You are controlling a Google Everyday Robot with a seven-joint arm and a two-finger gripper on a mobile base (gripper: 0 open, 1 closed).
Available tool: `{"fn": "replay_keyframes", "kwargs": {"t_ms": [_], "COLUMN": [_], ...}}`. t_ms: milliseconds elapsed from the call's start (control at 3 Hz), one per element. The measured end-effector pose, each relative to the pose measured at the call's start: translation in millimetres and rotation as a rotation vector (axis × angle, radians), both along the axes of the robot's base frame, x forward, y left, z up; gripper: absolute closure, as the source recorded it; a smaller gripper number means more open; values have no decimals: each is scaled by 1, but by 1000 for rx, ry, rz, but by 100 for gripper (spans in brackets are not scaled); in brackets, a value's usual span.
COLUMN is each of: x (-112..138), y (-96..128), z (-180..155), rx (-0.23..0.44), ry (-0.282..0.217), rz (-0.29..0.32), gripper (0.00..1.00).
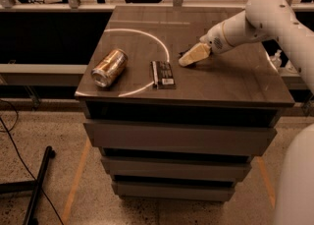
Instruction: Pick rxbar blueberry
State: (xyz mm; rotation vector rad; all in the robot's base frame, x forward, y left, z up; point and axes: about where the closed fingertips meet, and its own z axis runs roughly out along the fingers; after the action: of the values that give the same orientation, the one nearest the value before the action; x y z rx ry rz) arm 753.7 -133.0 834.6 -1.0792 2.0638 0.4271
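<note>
My gripper [189, 58] hangs low over the middle of the dark cabinet top [230, 81], at the end of the white arm that reaches in from the right. The rxbar blueberry is almost wholly hidden under the gripper. Only a small dark sliver [182, 52] shows at the gripper's far left edge. I cannot tell whether the gripper touches it.
A longer black bar with a white label patch [163, 74] lies just left of the gripper. A gold can [109, 67] lies on its side near the front left corner. A white arc is drawn on the top. Drawers sit below, and a cluttered bench stands behind.
</note>
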Motion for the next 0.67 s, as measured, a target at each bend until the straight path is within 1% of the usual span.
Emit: {"fn": "replay_keyframes", "kwargs": {"t_ms": [333, 667], "x": [1, 0], "y": [6, 10], "z": [-1, 0], "rx": [13, 16], "ry": [4, 7], "rz": [19, 33], "gripper": [54, 77]}}
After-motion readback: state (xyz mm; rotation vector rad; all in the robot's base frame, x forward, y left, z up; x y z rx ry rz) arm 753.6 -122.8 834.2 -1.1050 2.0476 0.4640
